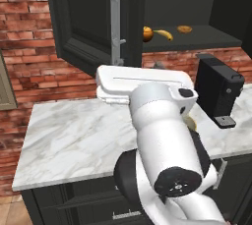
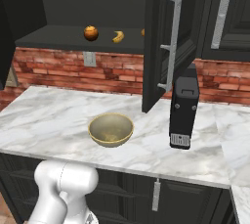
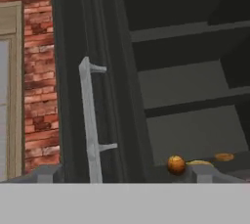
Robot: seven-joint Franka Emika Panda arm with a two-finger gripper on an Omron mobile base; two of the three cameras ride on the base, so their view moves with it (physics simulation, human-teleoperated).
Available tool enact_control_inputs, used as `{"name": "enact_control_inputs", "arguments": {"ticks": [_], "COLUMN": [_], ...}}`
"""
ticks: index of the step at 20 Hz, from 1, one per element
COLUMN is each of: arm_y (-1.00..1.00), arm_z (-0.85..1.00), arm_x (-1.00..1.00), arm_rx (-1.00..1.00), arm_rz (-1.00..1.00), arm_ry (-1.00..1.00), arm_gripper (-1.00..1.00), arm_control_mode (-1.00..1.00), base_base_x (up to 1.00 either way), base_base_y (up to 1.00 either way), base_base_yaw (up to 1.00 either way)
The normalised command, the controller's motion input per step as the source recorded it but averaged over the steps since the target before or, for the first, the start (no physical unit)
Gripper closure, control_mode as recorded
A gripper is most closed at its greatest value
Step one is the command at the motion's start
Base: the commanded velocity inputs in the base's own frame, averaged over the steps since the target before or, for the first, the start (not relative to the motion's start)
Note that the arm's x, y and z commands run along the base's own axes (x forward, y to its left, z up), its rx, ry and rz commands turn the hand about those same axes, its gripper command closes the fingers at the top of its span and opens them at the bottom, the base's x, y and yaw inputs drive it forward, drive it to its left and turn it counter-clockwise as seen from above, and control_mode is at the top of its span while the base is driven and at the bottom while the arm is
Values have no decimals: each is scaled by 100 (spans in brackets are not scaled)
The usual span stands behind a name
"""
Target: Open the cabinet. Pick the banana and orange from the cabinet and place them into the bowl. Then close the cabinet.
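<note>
Cabinet (image 2: pixel 161 37) door open beside black machine (image 2: pixel 183 105).

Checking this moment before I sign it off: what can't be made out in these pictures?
- Bowl: hidden behind the white arm in the left base view, apart from a sliver.
- Banana: in the hand view the gripper fingertip covers part of it.
- Flat orange-brown lump: too small to identify; in the right base view the open cabinet door nearly hides it.
</note>
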Motion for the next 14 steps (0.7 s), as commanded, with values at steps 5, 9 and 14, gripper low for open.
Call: {"name": "enact_control_inputs", "arguments": {"ticks": [5,9,14], "arm_y": [-47,-46,-22], "arm_z": [5,1,-1], "arm_x": [29,36,42], "arm_rx": [12,8,0], "arm_rz": [17,21,28], "arm_ry": [3,4,4], "arm_gripper": [-100,-100,-100], "arm_control_mode": [-100,-100,-100], "base_base_x": [0,0,0], "base_base_y": [0,0,0], "base_base_yaw": [0,0,0]}}
